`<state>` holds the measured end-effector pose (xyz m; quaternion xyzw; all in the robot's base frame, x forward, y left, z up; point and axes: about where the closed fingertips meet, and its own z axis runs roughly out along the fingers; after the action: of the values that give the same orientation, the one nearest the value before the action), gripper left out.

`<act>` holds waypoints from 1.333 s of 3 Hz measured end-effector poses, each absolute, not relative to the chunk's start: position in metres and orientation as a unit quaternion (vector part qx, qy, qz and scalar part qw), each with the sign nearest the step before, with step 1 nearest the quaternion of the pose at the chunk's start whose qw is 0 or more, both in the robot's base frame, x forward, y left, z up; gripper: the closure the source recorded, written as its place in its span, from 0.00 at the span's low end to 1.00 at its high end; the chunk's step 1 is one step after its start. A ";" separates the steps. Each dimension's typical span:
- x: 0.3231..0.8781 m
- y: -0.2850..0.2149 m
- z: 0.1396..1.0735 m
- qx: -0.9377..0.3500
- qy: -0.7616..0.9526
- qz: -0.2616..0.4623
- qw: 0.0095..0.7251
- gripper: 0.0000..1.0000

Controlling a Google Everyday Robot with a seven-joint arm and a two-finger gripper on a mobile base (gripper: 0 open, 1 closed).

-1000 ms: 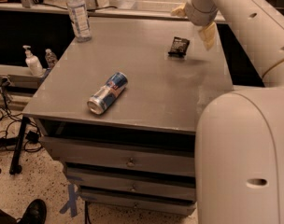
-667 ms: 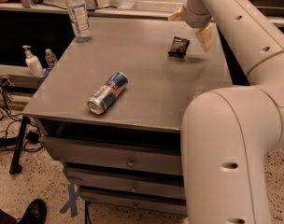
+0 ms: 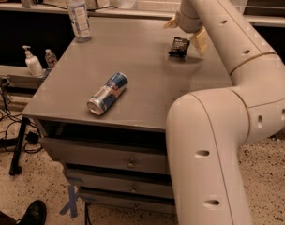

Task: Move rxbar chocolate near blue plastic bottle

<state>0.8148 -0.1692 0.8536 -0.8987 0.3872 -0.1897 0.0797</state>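
Note:
The rxbar chocolate [image 3: 179, 46], a small black bar, lies flat on the grey table [image 3: 142, 64] at the far right. My gripper [image 3: 185, 32] hangs just above and behind it, open, one pale finger [image 3: 170, 23] to the bar's far left and the other at its right. The fingers hold nothing. The blue plastic bottle [image 3: 79, 14] stands upright at the table's far left corner, well away from the bar.
A blue-and-silver drink can [image 3: 108, 93] lies on its side near the table's front. My arm [image 3: 213, 139] fills the right foreground. A white pump bottle [image 3: 32, 62] and a tiny clear bottle [image 3: 50, 58] stand on a lower shelf at left. Drawers sit under the tabletop.
My arm has swung further into view and the gripper has shifted slightly left, closer over the bar. The bar, the can and the bottle have not moved.

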 end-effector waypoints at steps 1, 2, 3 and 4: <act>0.812 -0.159 0.841 -0.908 0.377 -0.167 0.073 0.18; 0.812 -0.154 0.838 -0.911 0.374 -0.159 0.071 0.41; 0.812 -0.154 0.839 -0.911 0.373 -0.159 0.071 0.64; 0.812 -0.153 0.840 -0.911 0.373 -0.159 0.071 0.87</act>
<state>0.8118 -0.1535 0.8399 -0.9112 0.3733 -0.1590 0.0706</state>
